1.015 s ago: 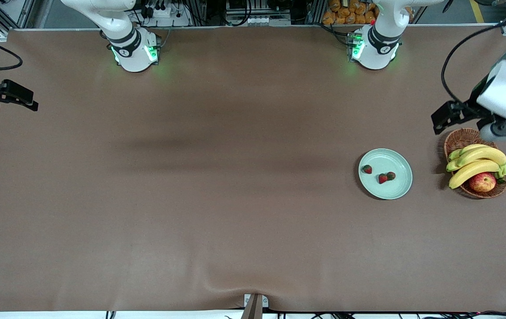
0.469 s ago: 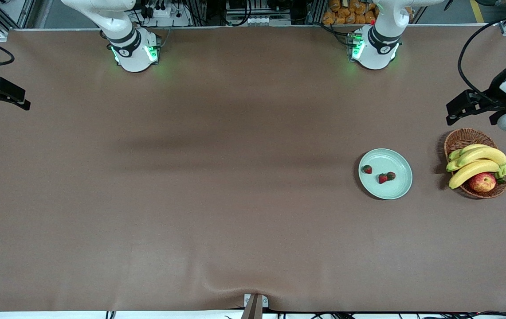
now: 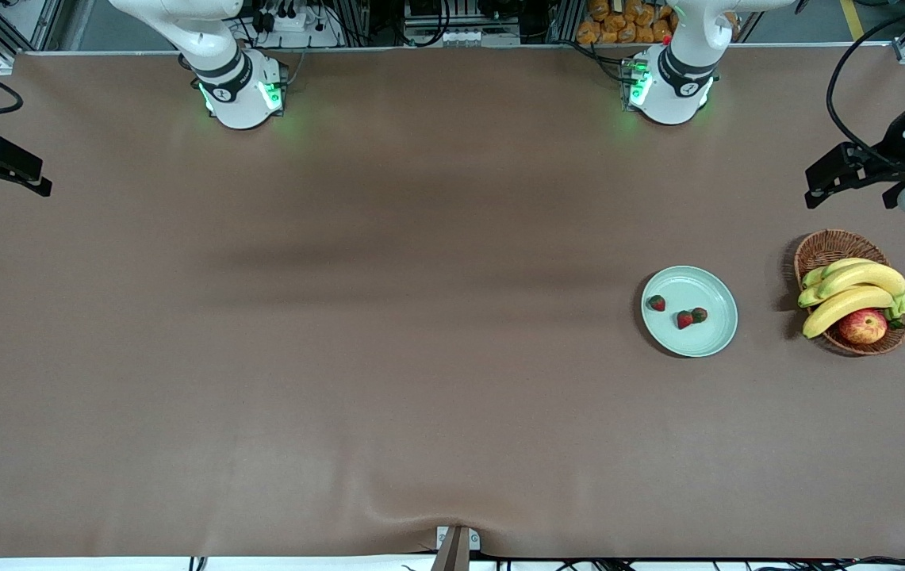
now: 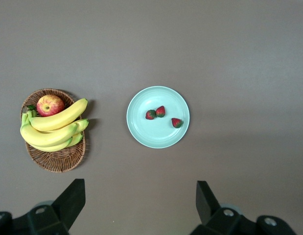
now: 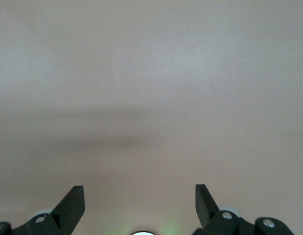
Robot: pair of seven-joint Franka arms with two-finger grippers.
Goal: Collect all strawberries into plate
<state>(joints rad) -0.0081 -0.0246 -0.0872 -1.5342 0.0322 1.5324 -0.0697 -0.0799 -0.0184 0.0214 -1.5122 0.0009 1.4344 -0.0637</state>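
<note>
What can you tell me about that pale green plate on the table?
The plate is round, shallow and pale mint green, smooth and plain with a raised rim. It lies flat on the brown table, beside the wicker basket of fruit, toward the left arm's end. Three small strawberries lie in it, two of them touching. Neither gripper is near it.

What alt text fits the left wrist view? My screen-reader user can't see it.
Three strawberries lie on a mint-green plate on the brown table, beside a wicker basket holding bananas and an apple. The left gripper hangs above, jaws open and empty.
</note>
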